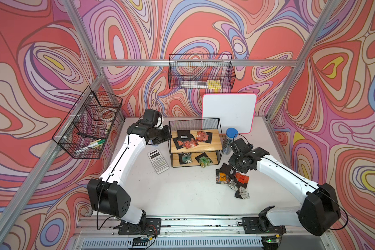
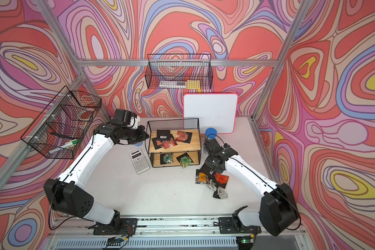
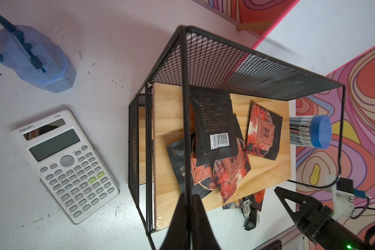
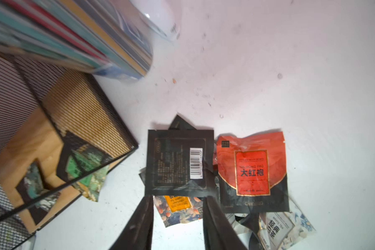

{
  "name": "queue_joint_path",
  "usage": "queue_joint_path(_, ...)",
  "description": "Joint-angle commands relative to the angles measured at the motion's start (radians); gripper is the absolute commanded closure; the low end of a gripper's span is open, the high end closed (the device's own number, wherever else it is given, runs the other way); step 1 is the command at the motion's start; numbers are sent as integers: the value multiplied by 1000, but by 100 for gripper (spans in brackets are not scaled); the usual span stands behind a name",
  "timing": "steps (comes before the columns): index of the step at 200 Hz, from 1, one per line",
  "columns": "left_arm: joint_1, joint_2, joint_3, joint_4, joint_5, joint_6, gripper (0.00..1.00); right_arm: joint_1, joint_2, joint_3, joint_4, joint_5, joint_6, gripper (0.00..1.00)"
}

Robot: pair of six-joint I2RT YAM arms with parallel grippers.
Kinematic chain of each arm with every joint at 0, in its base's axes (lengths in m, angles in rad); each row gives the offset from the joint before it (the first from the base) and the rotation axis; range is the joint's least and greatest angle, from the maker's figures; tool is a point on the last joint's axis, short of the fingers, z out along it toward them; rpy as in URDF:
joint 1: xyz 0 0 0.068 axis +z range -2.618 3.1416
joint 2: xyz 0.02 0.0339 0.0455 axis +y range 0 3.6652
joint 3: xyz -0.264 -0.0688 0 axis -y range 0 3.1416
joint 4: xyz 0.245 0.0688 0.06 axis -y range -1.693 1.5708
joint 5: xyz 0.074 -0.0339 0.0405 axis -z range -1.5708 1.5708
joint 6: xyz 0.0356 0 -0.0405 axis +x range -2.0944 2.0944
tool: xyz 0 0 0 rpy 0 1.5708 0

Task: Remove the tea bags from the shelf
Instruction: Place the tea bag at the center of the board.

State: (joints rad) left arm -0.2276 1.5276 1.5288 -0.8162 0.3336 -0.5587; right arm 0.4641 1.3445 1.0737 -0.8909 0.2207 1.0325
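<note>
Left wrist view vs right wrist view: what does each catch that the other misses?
Left wrist only: the calculator, a blue plastic object, and the red tea bags on the shelf's top board.
Right wrist only: the green tea bags at the lower board, plus the orange-red sachet and the barcode-side sachet in the table pile.
Both: the shelf, the pencil tube, and part of that pile.
</note>
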Motion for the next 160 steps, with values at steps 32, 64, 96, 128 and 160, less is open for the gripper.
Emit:
queue_joint_path(32, 4, 9, 11, 22, 6, -21, 100, 0, -5, 305, -140, 201, -198, 49)
queue_joint_path(64, 4, 12, 10, 23, 11, -22, 100, 94, 172, 619, -222, 274, -369, 34)
queue_joint_path(96, 3, 11, 9, 22, 7, -20, 100, 199, 417, 977, -369, 252, -430, 19)
queue_joint_path(128, 3, 11, 14, 19, 4, -18, 100, 217, 646, 1255, -502, 164, -370, 16)
queue_joint_path(160, 4, 14, 15, 18, 4, -18, 100, 217, 709, 1261, -459, 107, -334, 15)
